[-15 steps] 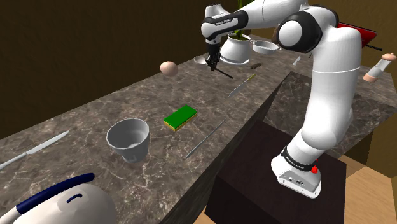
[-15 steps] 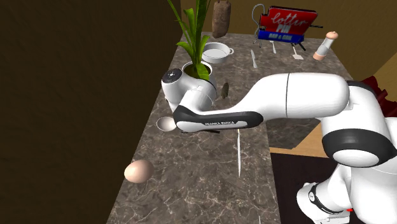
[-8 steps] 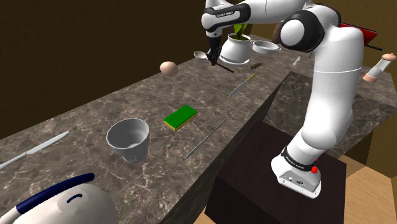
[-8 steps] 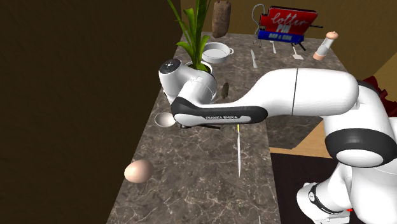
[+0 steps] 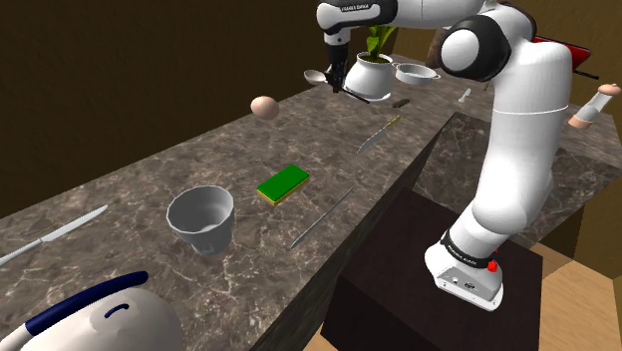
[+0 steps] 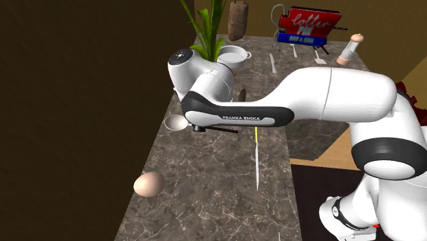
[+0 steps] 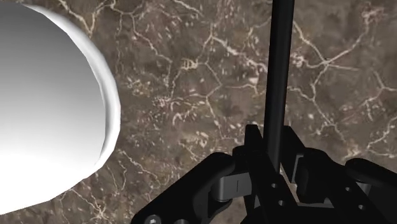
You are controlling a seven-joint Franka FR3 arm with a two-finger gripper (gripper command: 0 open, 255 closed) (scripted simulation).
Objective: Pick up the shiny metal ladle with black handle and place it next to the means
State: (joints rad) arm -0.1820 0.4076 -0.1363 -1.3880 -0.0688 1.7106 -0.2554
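Found the black gripper (image 5: 335, 82) closed tight on the ladle (image 5: 313, 75), clamped on its black handle partway along. Confirmed the same in the wrist view: handle (image 7: 280, 70) pinched between the two fingers (image 7: 253, 149), running straight out ahead of them over the dark marble counter (image 7: 191, 76). Noted the ladle held roughly level and clear of the counter surface, at the far end of the counter in the shoulder view, with its pale bowl (image 6: 176, 122) toward the brown wall and the handle's free end toward the counter's front edge. Recorded a white plant pot (image 5: 371, 78) just beside the gripper, with a small saucepan (image 5: 414, 72) behind it. Identified the plant pot as the large white rounded form (image 7: 51, 108) lying off to one side of the handle in the wrist view. Logged an egg (image 5: 264, 107) near the wall, apart from the ladle, and a thin yellow-handled utensil (image 5: 377, 135) near the front edge. Logged further along the counter a green sponge (image 5: 283, 183), a slim metal rod (image 5: 321, 216), a white cup (image 5: 202, 219) and a table knife (image 5: 60, 232).
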